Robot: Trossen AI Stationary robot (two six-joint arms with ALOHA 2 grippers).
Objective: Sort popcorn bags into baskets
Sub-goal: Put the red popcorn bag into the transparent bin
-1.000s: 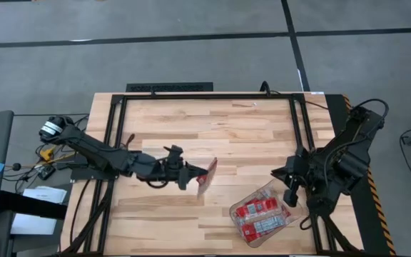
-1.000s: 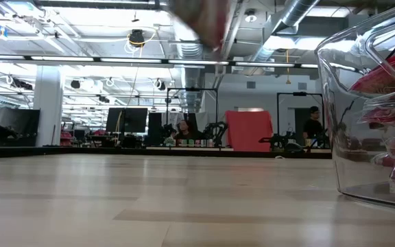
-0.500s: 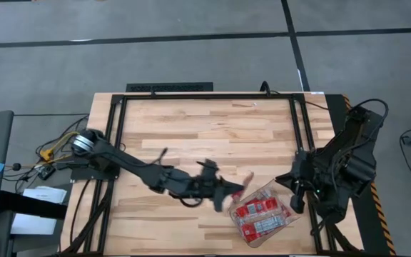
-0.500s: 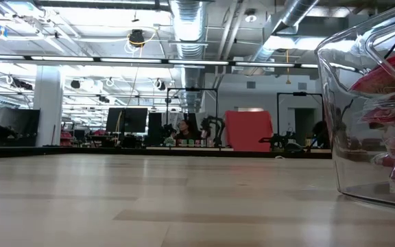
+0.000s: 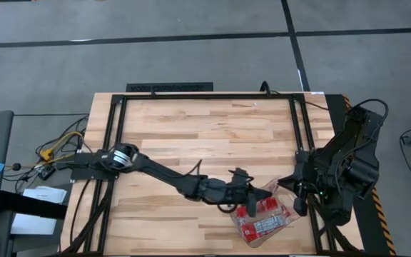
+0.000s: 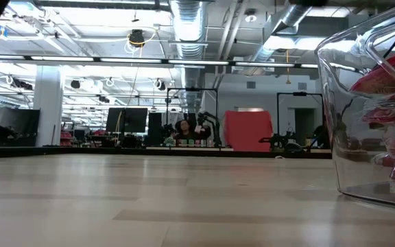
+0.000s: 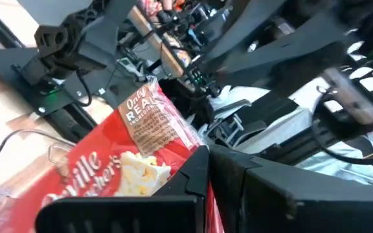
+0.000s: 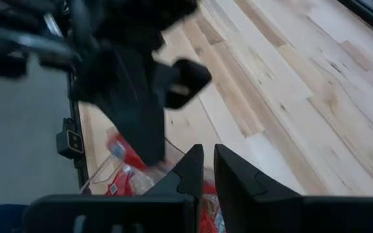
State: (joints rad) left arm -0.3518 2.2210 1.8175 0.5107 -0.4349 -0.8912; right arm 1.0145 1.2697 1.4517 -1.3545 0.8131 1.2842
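The left arm reaches long and high above the wooden table (image 5: 191, 135), stretched almost flat, its left gripper (image 5: 250, 194) over the near rim of the clear tub (image 5: 288, 214). Its jaws are pinched on a red popcorn bag (image 7: 125, 165), which sticks out ahead of the fingertips, tilted. Just beyond the jaws, more red packets (image 5: 261, 214) lie inside the tub. The right arm is folded at the table's right edge, the right gripper (image 5: 295, 187) beside the tub, jaws nearly together, holding nothing I can make out.
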